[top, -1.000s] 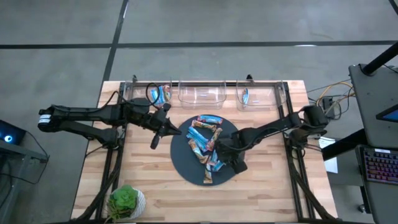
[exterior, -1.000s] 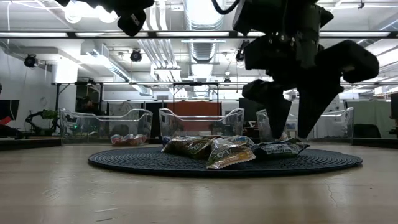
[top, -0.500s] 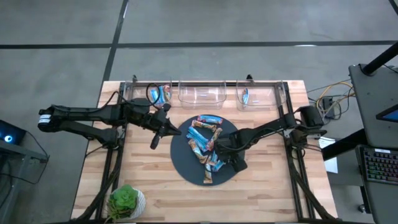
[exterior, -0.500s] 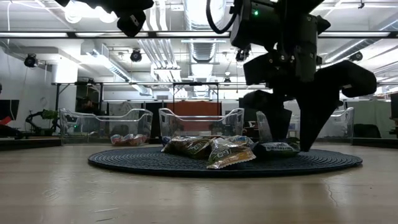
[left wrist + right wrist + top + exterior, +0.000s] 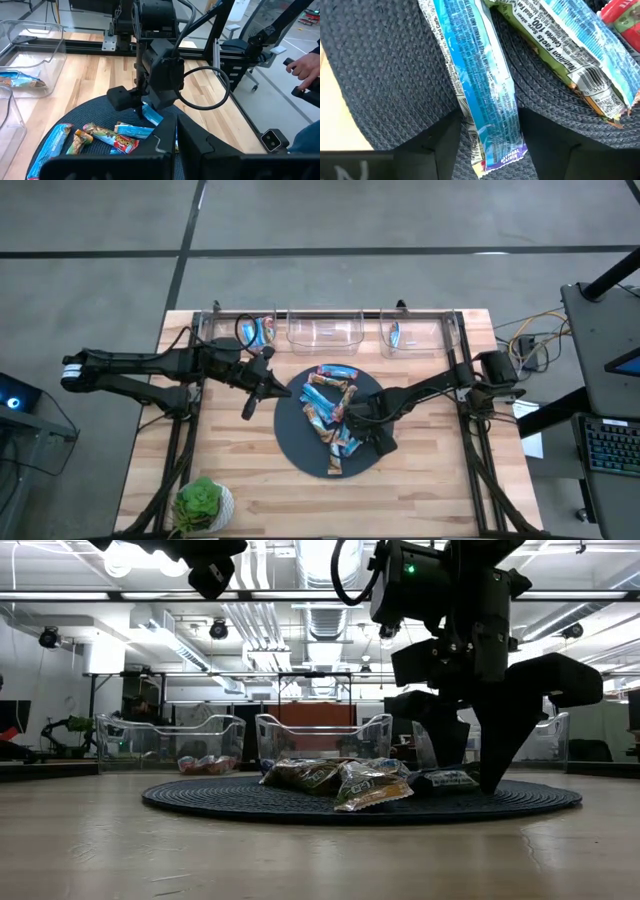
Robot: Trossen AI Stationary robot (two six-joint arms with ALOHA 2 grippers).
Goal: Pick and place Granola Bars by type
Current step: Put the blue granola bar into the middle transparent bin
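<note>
My right gripper (image 5: 487,125) straddles a blue granola bar (image 5: 480,95) at the dark mat's (image 5: 300,442) four o'clock, fingers spread, nothing grasped. Closing could snag the neighbouring green-wrapped bar (image 5: 560,55) or slip off glossy film. My left gripper (image 5: 250,408) waits closed near nine o'clock.

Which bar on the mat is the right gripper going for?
The bright blue bar lying between the right gripper's open fingers, beside the green-wrapped bar.

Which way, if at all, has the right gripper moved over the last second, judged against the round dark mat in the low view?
Yes. The right gripper has come down toward the dark mat; its open fingers now straddle a blue granola bar at mat level.
</note>
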